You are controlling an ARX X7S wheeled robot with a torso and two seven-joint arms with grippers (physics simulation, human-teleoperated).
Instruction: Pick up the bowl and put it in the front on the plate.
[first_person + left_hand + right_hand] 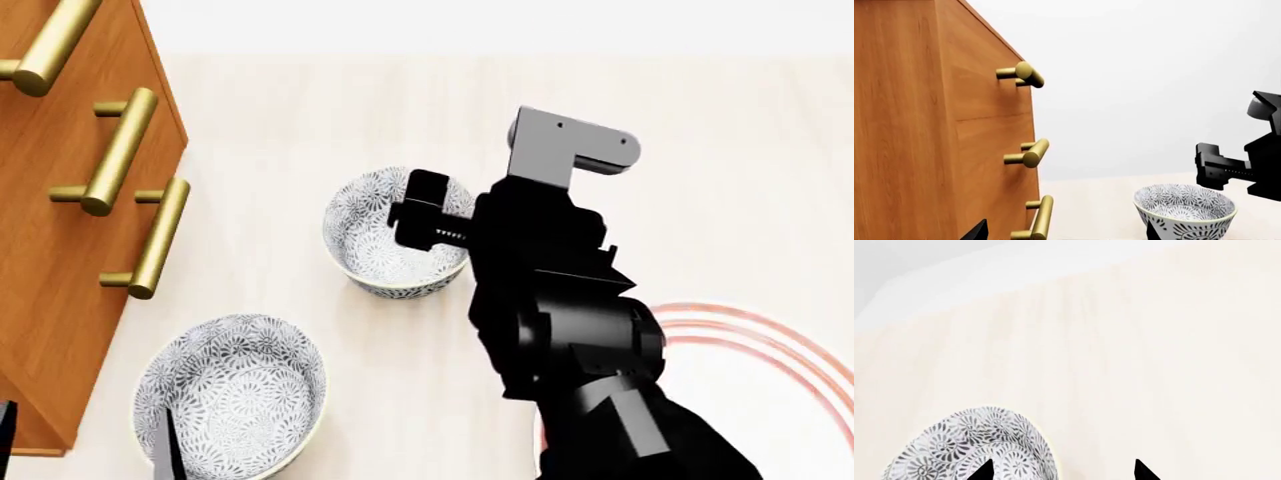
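My right gripper (424,222) hangs over the bowl (390,232) mid-desk; in its wrist view the fingertips (985,471) stand spread, one over the bowl's rim. The plate (781,345) lies near the desk's right edge. A second bowl (230,395) sits by the wooden drawer cabinet (80,200). Left gripper's tips barely show; I cannot tell its state.

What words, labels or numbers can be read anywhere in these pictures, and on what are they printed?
None: no letters, numbers, brand marks or signs show in any view.
The bowls carry only a grey-blue floral pattern.
The plate carries only red rings.
The wooden cabinet and its brass handles are plain.
The right gripper and its black arm bear no marking that can be read.
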